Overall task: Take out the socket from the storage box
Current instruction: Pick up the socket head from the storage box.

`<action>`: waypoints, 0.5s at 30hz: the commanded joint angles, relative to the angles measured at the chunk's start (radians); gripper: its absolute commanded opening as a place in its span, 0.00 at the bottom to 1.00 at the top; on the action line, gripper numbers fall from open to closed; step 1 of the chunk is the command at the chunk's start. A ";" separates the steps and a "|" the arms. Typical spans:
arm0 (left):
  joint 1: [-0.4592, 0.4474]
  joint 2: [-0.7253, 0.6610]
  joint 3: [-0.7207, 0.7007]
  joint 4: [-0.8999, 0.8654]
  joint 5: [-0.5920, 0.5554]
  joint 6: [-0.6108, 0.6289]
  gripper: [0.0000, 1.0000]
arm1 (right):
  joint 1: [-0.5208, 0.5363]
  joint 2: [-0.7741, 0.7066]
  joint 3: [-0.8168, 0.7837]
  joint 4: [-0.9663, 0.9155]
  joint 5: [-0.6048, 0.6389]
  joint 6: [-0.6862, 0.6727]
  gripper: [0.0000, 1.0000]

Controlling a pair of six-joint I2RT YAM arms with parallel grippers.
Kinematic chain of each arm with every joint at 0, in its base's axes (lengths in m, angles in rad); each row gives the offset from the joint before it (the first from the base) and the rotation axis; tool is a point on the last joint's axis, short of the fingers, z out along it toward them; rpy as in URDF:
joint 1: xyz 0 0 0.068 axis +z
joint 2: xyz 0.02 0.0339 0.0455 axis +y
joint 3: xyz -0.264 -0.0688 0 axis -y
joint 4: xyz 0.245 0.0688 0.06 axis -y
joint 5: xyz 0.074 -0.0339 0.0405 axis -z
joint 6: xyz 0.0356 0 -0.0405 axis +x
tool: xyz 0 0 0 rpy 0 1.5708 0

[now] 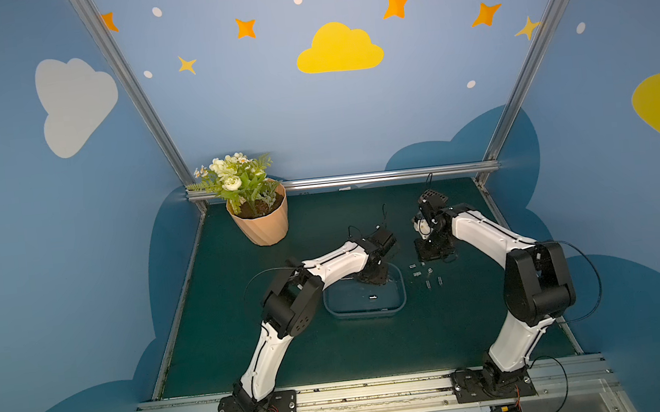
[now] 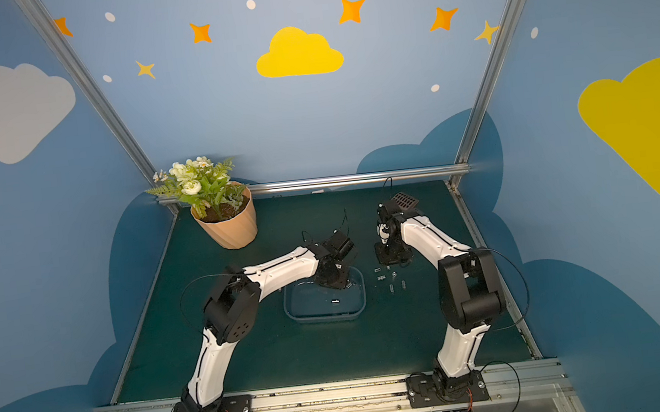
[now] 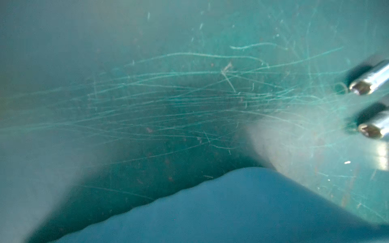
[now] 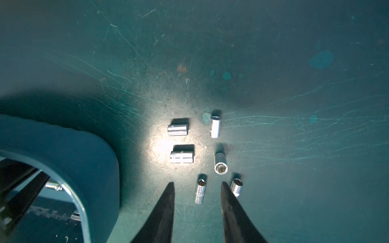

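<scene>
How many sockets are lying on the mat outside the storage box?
6, all on the green mat beside the storage box: two stubby sockets nearest it, four slim sockets farther out, one partly behind the right end effector. None looks fully hidden.

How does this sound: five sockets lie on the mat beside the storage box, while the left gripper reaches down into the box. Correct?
Not five. The right wrist view shows six sockets lying on the mat beside the storage box. The rest holds: in both top views the left gripper reaches down into the box.
</scene>
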 commanded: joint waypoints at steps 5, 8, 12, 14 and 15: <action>0.001 0.018 -0.030 -0.016 -0.031 0.003 0.20 | -0.005 -0.031 -0.011 0.000 -0.009 0.009 0.37; 0.001 -0.025 -0.044 -0.021 -0.047 0.003 0.19 | -0.005 -0.034 -0.012 0.000 -0.008 0.008 0.37; 0.001 -0.105 -0.058 -0.047 -0.071 0.008 0.17 | -0.006 -0.033 -0.011 0.000 -0.007 0.007 0.37; 0.001 -0.153 -0.067 -0.056 -0.090 0.009 0.17 | -0.006 -0.032 -0.011 0.000 -0.010 0.007 0.37; 0.002 -0.176 -0.073 -0.063 -0.102 0.010 0.17 | -0.007 -0.031 -0.011 0.001 -0.011 0.008 0.37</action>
